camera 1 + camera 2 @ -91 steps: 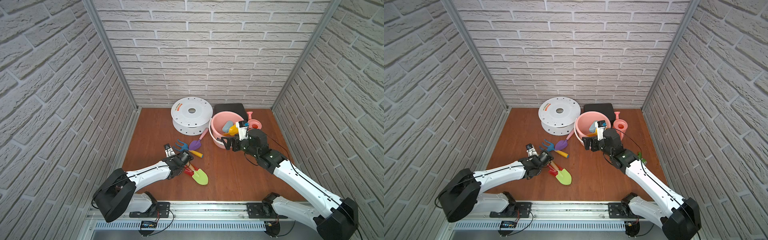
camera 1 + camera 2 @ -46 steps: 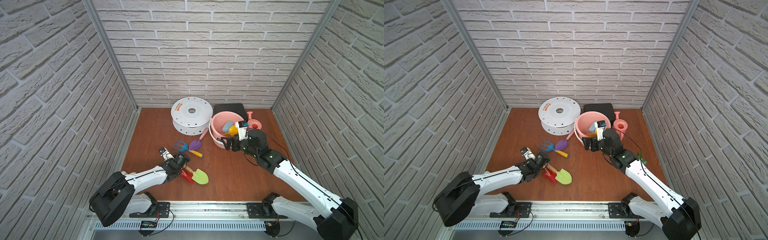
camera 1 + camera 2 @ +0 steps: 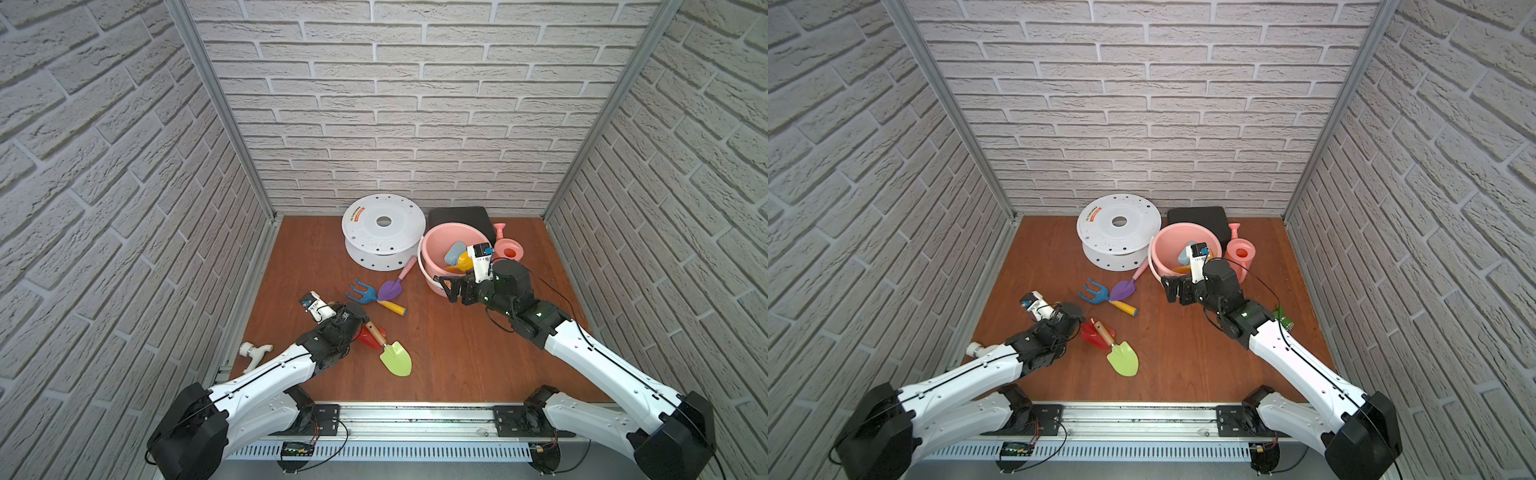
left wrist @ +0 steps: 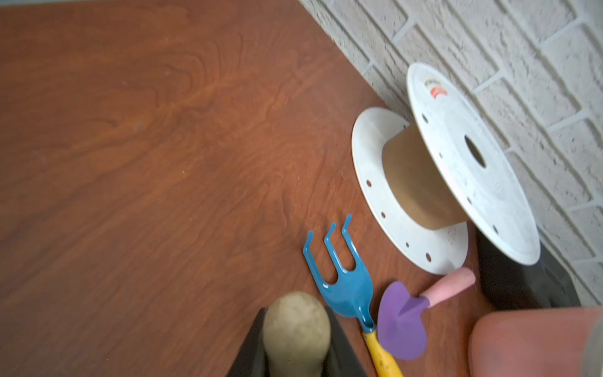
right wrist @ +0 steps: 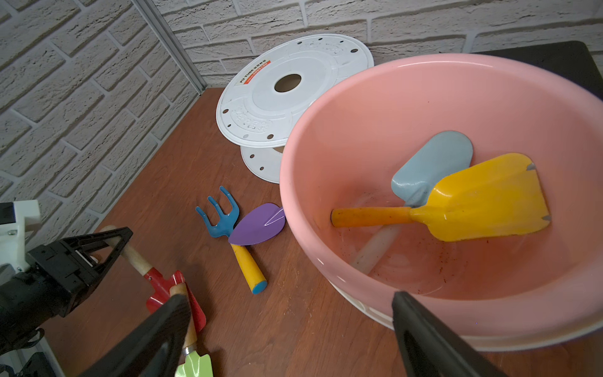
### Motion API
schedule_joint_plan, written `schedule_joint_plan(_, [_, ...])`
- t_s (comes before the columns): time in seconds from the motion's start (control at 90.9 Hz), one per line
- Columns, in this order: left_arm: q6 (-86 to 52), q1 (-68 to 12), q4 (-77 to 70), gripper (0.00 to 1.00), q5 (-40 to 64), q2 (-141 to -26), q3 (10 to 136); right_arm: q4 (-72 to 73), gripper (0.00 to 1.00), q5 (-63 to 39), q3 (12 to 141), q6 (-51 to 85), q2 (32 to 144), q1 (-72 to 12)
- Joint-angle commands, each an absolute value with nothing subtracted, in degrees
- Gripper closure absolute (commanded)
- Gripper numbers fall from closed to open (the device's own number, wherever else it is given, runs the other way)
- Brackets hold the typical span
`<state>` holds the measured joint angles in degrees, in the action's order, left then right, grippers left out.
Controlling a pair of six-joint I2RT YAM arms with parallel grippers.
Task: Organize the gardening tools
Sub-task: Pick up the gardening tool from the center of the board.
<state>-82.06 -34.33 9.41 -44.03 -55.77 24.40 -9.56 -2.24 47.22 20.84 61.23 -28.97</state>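
My left gripper (image 3: 355, 321) is shut on the wooden handle (image 4: 295, 326) of a red spade (image 3: 369, 337), low over the floor. The green spade (image 3: 397, 360) lies with its handle across the red blade. Just beyond them lie the blue claw fork (image 3: 363, 293) and the purple trowel (image 3: 390, 289). Inside the pink bucket (image 3: 430, 266) rest the yellow scoop (image 5: 483, 199) and the pale-blue trowel (image 5: 430, 166). My right gripper (image 5: 290, 303) stands open beside the bucket's front wall, with nothing between its fingers. The pink watering can (image 3: 512, 249) stands to the right of the bucket.
A white spool (image 3: 382, 230) and a black box (image 3: 461, 216) stand at the back wall. A white tap fitting (image 3: 253, 351) lies at the left edge by my left arm. A green fitting (image 3: 1283, 318) shows behind my right arm.
My left gripper's jaws have shut on the red spade's handle, and its wrist has swung slightly to the left. The right arm has not moved.
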Motion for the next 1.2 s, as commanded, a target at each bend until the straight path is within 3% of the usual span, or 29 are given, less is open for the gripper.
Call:
schedule_joint_plan(0.0, [-79.82, -32.17, 9.16, 0.91, -49.68, -52.35, 24.25, -6.1, 0.0, -3.32, 46.85, 20.52, 62.05, -30.14])
schedule_joint_plan(0.462, [-70.22, -28.83, -0.08, 0.93, -44.13, -38.92, 24.34, 11.17, 0.0, -20.81, 43.85, 28.86, 69.53, -31.09])
schedule_joint_plan(0.605, [-67.0, -28.35, -0.04, 0.93, -46.59, -37.51, 26.22, 15.05, 0.0, -22.1, 43.69, 31.57, 71.8, -32.4])
schedule_joint_plan(0.858, [-74.42, -27.77, -3.07, 0.93, -39.83, -37.06, 24.29, 26.14, 0.01, -22.28, 43.44, 39.04, 78.25, -38.12])
schedule_joint_plan(0.946, [-77.34, -27.77, -4.09, 0.93, -38.72, -36.72, 24.06, 34.6, 0.14, -21.24, 42.04, 42.6, 80.96, -40.32])
schedule_joint_plan(1.078, [-80.36, -27.75, -5.2, 0.93, -36.78, -36.35, 24.49, 43.39, 0.57, -19.86, 41.26, 45.09, 85.75, -43.21])
schedule_joint_plan(1.188, [-81.45, -27.72, -3.41, 0.93, -35.88, -36.15, 26.0, 47.6, 0.59, -17.43, 41.2, 45.9, 88.14, -45.25])
